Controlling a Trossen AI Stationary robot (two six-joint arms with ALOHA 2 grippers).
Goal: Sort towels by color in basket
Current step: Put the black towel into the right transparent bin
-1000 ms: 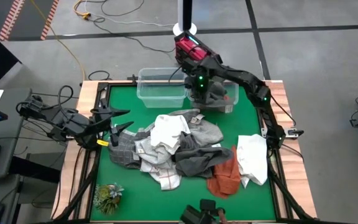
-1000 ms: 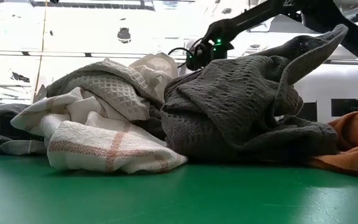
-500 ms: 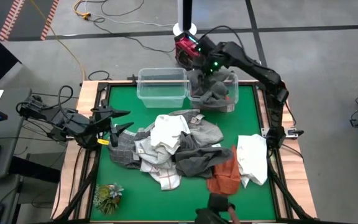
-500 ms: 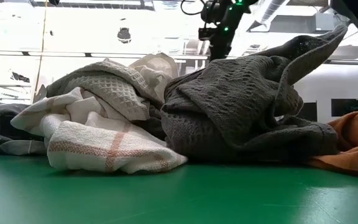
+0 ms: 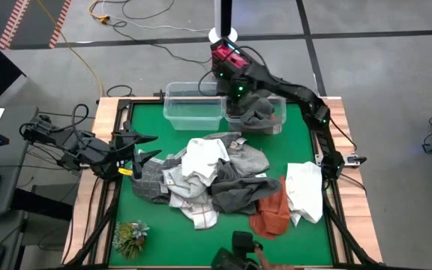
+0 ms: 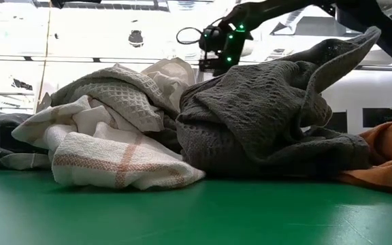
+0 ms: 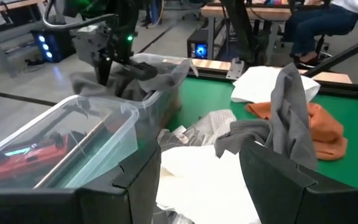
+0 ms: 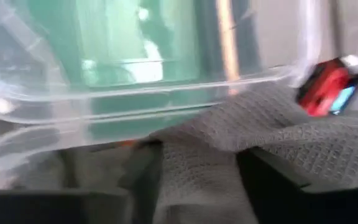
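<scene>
Right pincer (image 5: 235, 94): I have swung it back low over the bins' far rim; grip cannot tell.
Dark grey waffle-weave towel (image 5: 259, 112): just beside the pincer, now slumped in the right clear plastic bin (image 5: 279, 120); I judge this drop unfinished.
Left clear plastic bin (image 5: 195, 106): beside the pincer, no cloth visible.
Mixed towel pile (image 5: 212, 180): well short of it, unsorted.
Left pincer (image 5: 142, 146): wide, idle, farthest off.

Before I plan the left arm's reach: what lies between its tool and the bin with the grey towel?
In the high view, bare green mat and the empty clear bin separate the left tool from the towel's bin.
</scene>
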